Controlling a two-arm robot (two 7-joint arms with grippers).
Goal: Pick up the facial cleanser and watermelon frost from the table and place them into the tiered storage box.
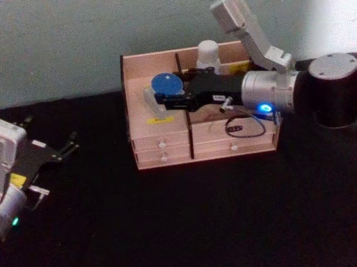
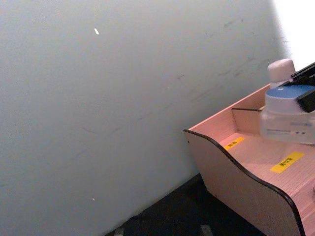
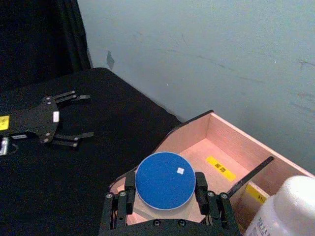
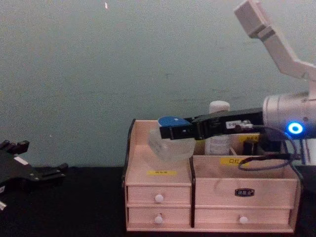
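Observation:
The watermelon frost (image 1: 165,85), a clear jar with a blue lid, is held tilted over the left compartment of the tiered storage box (image 1: 168,157). My right gripper (image 1: 164,97) is shut on it, one finger on each side of the lid (image 3: 165,180). In the chest view the jar (image 4: 170,143) hangs in front of the box's back wall. The facial cleanser (image 1: 208,55), a white bottle, stands upright in the box's back right compartment, its cap (image 4: 218,106) rising behind my right arm. My left gripper (image 1: 63,147) rests open over the table to the left of the box.
A pale wall stands close behind the box. Black tablecloth (image 1: 178,238) spreads in front of the box and to its left. My right arm's wrist (image 1: 336,88) reaches in from the right, above the box's right half.

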